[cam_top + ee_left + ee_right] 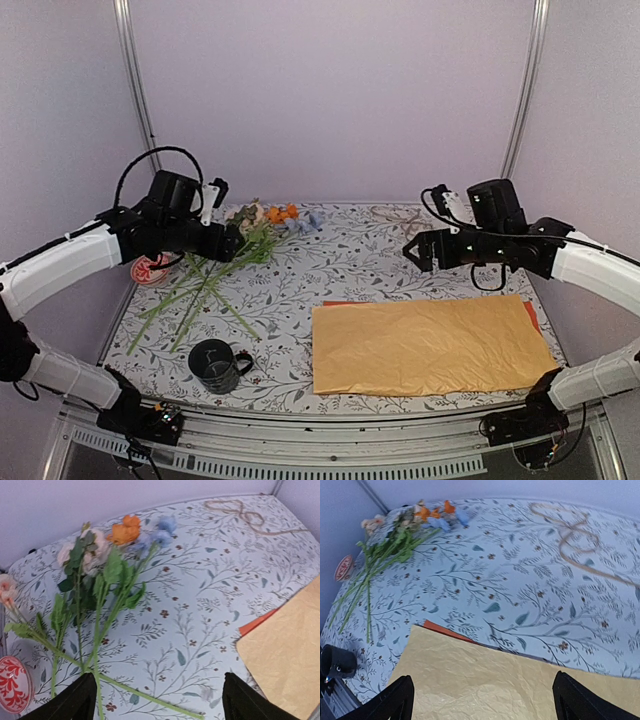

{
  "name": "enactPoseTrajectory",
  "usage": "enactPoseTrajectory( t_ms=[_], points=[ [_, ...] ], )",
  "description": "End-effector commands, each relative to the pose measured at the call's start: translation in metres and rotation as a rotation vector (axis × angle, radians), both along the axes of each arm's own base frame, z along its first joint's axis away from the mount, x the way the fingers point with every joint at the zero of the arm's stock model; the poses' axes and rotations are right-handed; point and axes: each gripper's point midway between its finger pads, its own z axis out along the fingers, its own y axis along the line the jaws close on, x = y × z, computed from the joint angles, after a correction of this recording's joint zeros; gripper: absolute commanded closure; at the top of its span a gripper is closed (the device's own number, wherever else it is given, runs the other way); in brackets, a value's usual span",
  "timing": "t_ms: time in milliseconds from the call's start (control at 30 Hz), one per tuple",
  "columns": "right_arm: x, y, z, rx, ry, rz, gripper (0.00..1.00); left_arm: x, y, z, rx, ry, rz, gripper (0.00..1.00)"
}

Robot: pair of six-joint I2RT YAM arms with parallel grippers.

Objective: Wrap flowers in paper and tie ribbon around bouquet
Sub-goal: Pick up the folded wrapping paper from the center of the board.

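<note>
In the top view, the paper [430, 345] is laid flat at the lower right of the counter [340, 255]. Its mustard side is up, with a strip of orange-red showing along its upper edge. It is probably spread this way so that a bunch can be laid on it and rolled. The flowers [212, 278] are seen loose at the left, well apart from the paper, heads toward the back wall, so nothing is wrapped yet. A black mug [217, 364] is stood below the stems. The left gripper [232, 242] is held over the leafy middle of the flowers. The right gripper [414, 250] is held above bare counter beyond the paper's upper edge.

In the left wrist view, the fingers [75, 702] of the left gripper are shown wide apart at the bottom edge, with nothing between them. The stems are spread just beyond, and no contact can be made out. The ribbon [242, 514] is seen looped at the upper right, presumably kept aside for the tying.

In the right wrist view, the right gripper is likewise spread wide and empty. The paper is seen beneath it and the ribbon at the upper right, and neither is touched.
</note>
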Motion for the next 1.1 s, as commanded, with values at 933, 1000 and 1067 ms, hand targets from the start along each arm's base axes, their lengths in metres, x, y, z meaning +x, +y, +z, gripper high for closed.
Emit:
enactPoseTrajectory(
  t_ms=[933, 1000, 1067],
  points=[
    [0.0, -0.138, -0.137, 0.088, 0.332, -0.483, 0.02, -0.205, -0.216, -0.157, -0.271, 0.751, -0.404, 0.21],
    [0.0, -0.135, -0.137, 0.105, 0.339, -0.479, 0.03, -0.205, -0.223, -0.154, -0.286, 0.75, -0.424, 0.25],
    [0.0, -0.134, -0.139, 0.111, 0.349, -0.479, 0.03, -0.206, -0.226, -0.153, -0.294, 0.754, -0.439, 0.31]
  ],
)
